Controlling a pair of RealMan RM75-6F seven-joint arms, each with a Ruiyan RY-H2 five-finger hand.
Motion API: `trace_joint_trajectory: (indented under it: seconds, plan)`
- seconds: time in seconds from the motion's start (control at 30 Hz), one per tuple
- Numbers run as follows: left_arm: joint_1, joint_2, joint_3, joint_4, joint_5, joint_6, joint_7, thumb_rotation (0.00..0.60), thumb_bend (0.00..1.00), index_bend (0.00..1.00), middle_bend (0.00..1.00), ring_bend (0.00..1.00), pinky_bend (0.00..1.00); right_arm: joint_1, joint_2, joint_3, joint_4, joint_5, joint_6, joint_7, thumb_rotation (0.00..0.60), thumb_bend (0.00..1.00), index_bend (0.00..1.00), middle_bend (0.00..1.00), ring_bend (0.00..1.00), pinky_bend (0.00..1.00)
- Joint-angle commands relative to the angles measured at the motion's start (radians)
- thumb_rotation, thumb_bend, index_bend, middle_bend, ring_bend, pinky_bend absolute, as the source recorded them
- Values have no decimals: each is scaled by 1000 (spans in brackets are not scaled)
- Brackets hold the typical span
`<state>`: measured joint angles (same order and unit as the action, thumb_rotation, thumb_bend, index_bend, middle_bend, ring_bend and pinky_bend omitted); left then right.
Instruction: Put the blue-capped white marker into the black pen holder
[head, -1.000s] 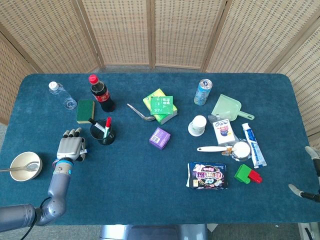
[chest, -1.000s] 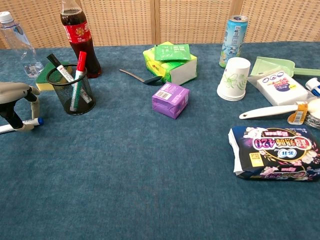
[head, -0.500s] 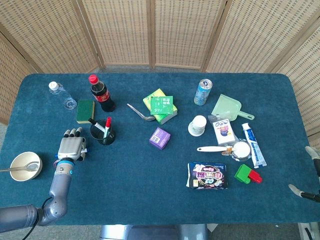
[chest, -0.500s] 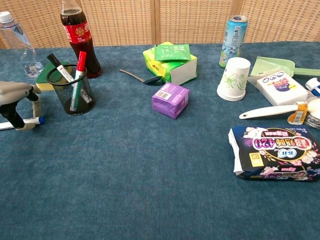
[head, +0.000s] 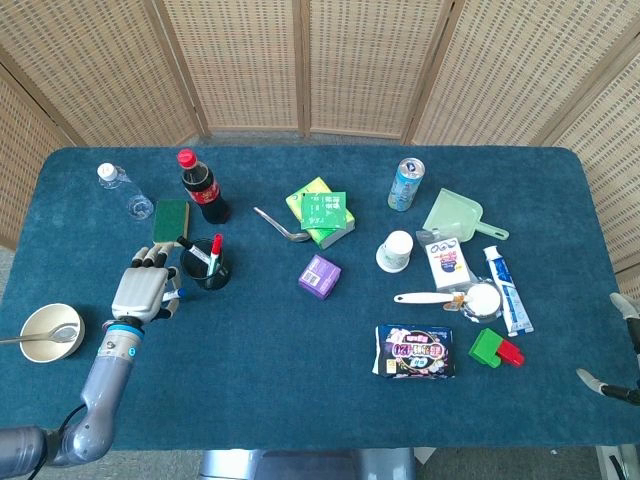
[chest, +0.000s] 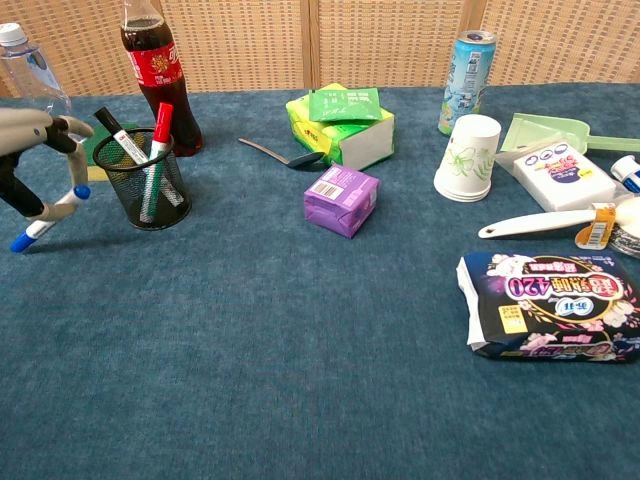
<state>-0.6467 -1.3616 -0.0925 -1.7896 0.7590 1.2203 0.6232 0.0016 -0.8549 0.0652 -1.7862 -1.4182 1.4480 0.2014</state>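
Here, one blue-capped white marker (chest: 42, 219) is pinched by the left hand (chest: 35, 160); two markers (chest: 155, 150) are seen in the one black pen holder (chest: 148, 185)

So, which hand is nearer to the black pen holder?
The left hand, holding the blue-capped white marker, is just beside the black pen holder. The right hand is far off at the table's opposite edge.
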Motion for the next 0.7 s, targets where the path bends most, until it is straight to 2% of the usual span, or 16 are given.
trace_joint_trajectory:
  seconds: [0.03,0.33,0.47,0.6,0.7]
  plan:
    - [21,42,0,-53,53,15,-37,600,433,533,0,0,0,0,-1,0,0,1,-1,-1,600,0,67,0,0,0]
    - [60,149,-4,-189,188,26,-136,600,432,535,0,0,0,1,-2,0,-1,1,-1,-5,600,0,66,0,0,0]
    - [67,215,-28,-249,224,7,-205,600,430,535,0,0,0,3,-5,-2,-2,1,-5,-13,600,0,67,0,0,0]
    - [66,247,-75,-253,269,-2,-295,600,426,539,0,0,0,5,-8,-4,-4,-2,-7,-22,600,0,66,0,0,0]
    - [68,240,-105,-196,327,-18,-415,600,423,551,0,0,0,6,-8,-4,-4,0,-9,-23,600,0,66,0,0,0]
